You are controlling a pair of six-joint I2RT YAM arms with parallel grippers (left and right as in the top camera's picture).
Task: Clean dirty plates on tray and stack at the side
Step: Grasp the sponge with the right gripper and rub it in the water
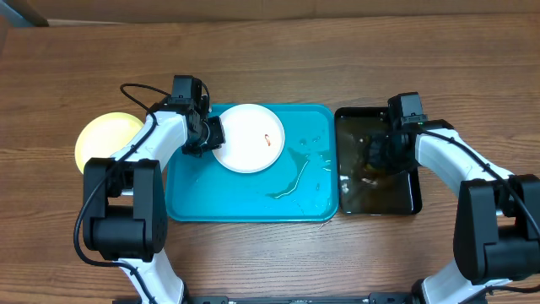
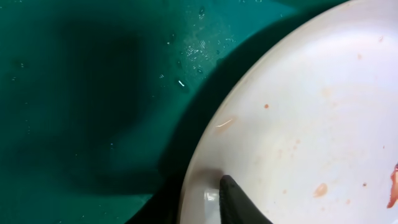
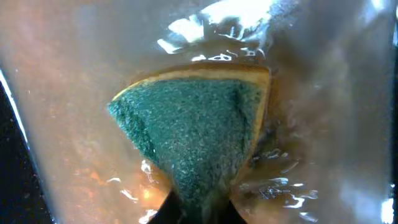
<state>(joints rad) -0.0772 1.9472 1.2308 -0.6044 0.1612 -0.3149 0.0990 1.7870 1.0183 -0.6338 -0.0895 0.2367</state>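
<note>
two plates show. one white plate (image 1: 247, 138) lies in the upper middle part of the turquoise tray (image 1: 245, 203), with an orange-red smear (image 1: 267, 138) right of its centre; up close, fainter orange specks are scattered across its face (image 2: 311, 124). the pale yellow-green plate (image 1: 105, 139) lies off the tray, on the table (image 1: 337, 51) to the tray's left, partly hidden behind the left arm. the left tool (image 1: 208, 135) is part open around the white plate's left rim: the wrist view shows one dark finger (image 2: 239, 202) over the plate just inside the rim, the other just outside it. the plate casts a dark shadow on the wet tray floor (image 2: 74, 93), and streaks of water (image 1: 295, 177) lie on the tray's right half. just right of it, almost touching, sits a narrower black tray (image 1: 405, 198) holding murky brownish liquid. the right tool (image 1: 377, 154) hangs over it, pinching the lower corner of a green sponge (image 3: 199, 124) with a yellow edge, tips (image 3: 199, 211) closed on it.
</note>
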